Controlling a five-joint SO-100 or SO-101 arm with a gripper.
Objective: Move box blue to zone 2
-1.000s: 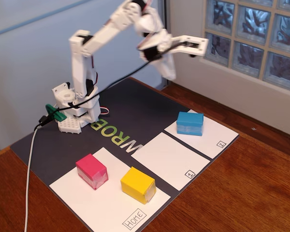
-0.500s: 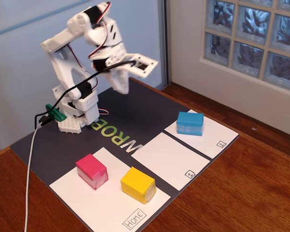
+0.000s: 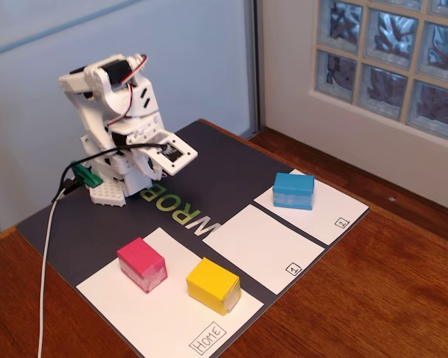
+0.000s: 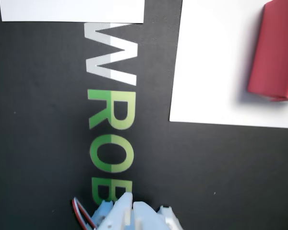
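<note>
Since the blue box (image 3: pixel 293 190) already sat on the sheet marked 2 (image 3: pixel 336 212), little could fail; the folded arm's jaws (image 3: pixel 161 165) were closed.

Cyan-blue box blue (image 3: pixel 293 190) on white zone 2 (image 3: pixel 336 209); pink block (image 3: pixel 142 264), yellow block (image 3: pixel 213 285).

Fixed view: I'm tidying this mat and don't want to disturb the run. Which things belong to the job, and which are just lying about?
Job:
box blue
zone 2
gripper

Lying about:
pink block
yellow block
zone 1 sheet
Home sheet
</note>
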